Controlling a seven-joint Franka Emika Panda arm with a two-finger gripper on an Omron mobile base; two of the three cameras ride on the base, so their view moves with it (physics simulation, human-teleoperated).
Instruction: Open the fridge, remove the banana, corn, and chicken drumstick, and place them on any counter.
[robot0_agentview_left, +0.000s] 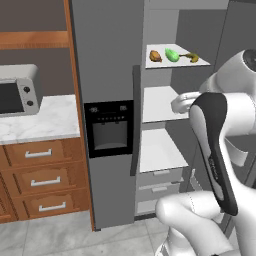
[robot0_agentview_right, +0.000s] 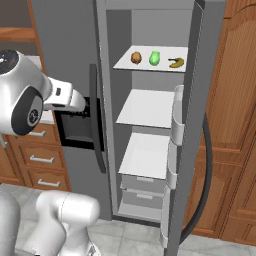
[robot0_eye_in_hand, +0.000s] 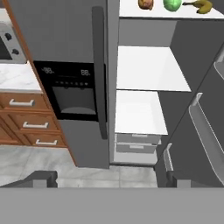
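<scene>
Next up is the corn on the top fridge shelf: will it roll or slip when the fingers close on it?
The corn looks rounded and smooth, so it may roll on the flat white shelf if nudged. It lies close between the chicken drumstick and the banana, so a push could bump either. Being small, it is probably light and stiff.

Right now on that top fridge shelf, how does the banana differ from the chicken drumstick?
The banana is yellow with dark tips; the chicken drumstick is orange-brown. The banana is slim and curved, the drumstick a rounder lump. The banana lies at the shelf's right end, the drumstick at its left, with the green corn between them. Both are small and rest untouched on the same white shelf.
</scene>
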